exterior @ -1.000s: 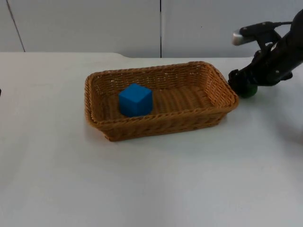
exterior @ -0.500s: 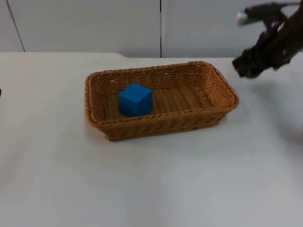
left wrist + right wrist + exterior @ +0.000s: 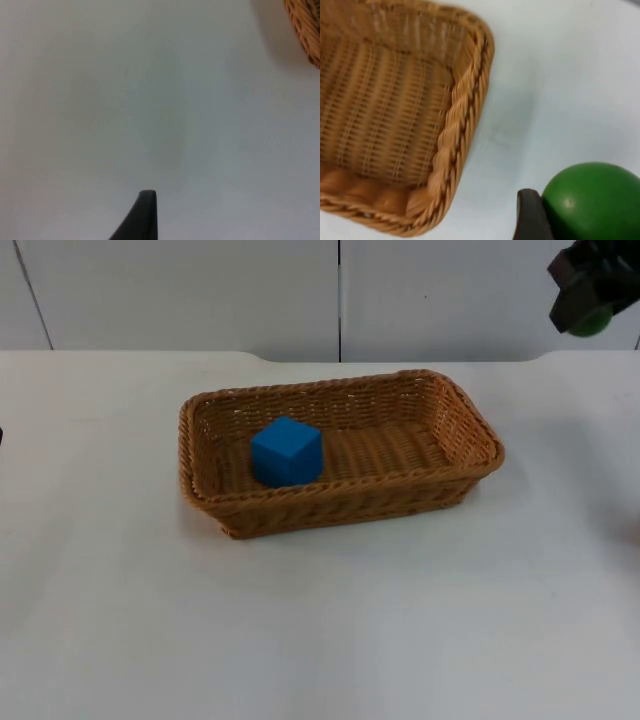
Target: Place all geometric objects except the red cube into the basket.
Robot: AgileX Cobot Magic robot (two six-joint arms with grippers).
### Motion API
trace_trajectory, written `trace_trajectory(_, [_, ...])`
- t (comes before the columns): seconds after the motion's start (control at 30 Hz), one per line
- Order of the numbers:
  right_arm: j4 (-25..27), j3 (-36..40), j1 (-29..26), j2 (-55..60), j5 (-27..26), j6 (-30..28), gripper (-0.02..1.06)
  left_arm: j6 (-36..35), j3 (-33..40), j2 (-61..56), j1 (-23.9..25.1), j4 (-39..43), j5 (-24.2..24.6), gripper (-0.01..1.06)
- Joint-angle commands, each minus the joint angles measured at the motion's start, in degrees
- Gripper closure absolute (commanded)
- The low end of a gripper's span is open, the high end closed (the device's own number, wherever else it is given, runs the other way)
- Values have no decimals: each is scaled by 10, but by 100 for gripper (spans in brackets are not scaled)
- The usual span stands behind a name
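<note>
Right gripper (image 3: 590, 302) hung high in the top view, out at about two o'clock from the basket (image 3: 470, 420), raised well off the white table (image 3: 320, 620) and in front of the grey partition wall (image 3: 200, 290). Its fingers were clamped on a green ball (image 3: 592, 322), a sliver of which peeked out beneath the black jaws. The wicker basket sat near the middle of the table, its long side running roughly nine to three o'clock. A blue cube (image 3: 286, 451) rested inside it, toward the nine o'clock half of the floor, just beside the near wall. The three o'clock half of the basket floor was bare wicker.

From the left wrist view, one black fingertip of the left gripper (image 3: 142, 215) stood over plain table surface (image 3: 125, 100), and a small piece of the basket's woven rim (image 3: 305, 30) appeared at about one o'clock from that tip. That arm waited; its fingers were apart.

From the right wrist view, the green ball (image 3: 592, 202) sat pressed against a black finger (image 3: 530, 217) of the right gripper (image 3: 555, 220), off the table. The basket's corner (image 3: 465, 120), with its braided rim and ribbed floor, lay at about ten o'clock from the ball, apart from it, with white table (image 3: 560, 75) between.
</note>
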Motion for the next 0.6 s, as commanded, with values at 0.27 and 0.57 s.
trace_trajectory(0.27, [-3,-3,68,-4,3,11,105,-4,2,-3,1,3,-7,8])
trace_trajectory(0.57, [-3,-3,149,38,-55,11,105,-4,2,-3,1,3,-8,8])
